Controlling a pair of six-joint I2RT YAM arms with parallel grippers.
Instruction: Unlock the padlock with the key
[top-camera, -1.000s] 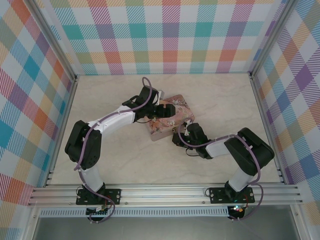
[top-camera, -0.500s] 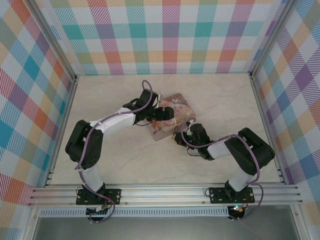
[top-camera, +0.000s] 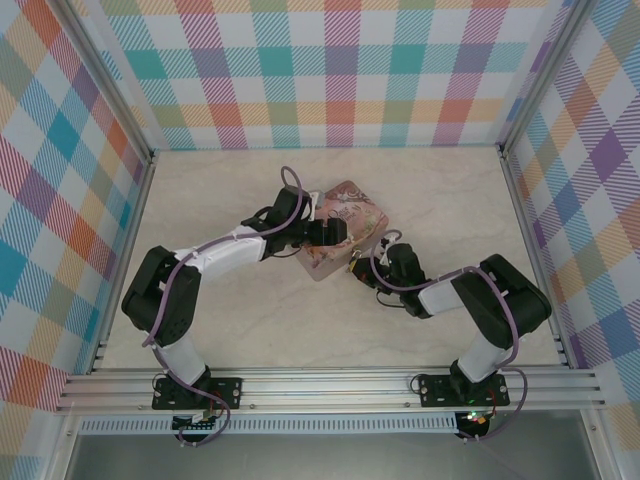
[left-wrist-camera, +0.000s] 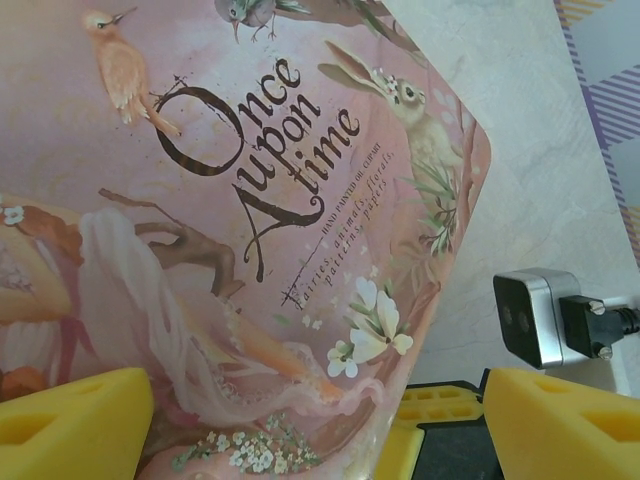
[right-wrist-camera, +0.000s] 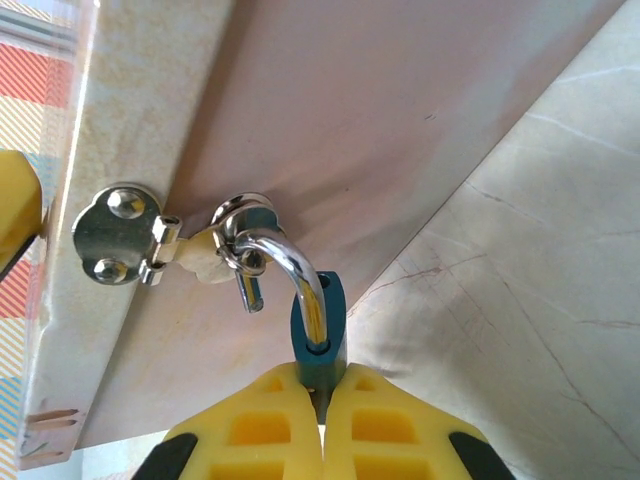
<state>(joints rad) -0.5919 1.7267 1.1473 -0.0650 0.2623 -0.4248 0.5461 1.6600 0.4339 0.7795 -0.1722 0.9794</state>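
1. Two yellow fingertips (right-wrist-camera: 250, 435) of the right gripper (right-wrist-camera: 322, 405) are pinched tight on the lower end of the tiny blue-bodied padlock (right-wrist-camera: 322, 318).
2. Curving up from the body, the padlock's silvery metal shackle (right-wrist-camera: 290, 262) is hooked through the small silvery metal hasp (right-wrist-camera: 115, 235) on the side of the pink illustrated rectangular tin (top-camera: 355, 215).
3. Seen from above, the tin lies near the middle of the pale marbled table (top-camera: 200, 200), and the padlock hangs at the tin's near right edge.
4. Over the lid lettered "Once Upon a time", the left gripper (left-wrist-camera: 315, 420) has its jaws spread wide. It appears released, though contact with the tin's edges is hard to judge.
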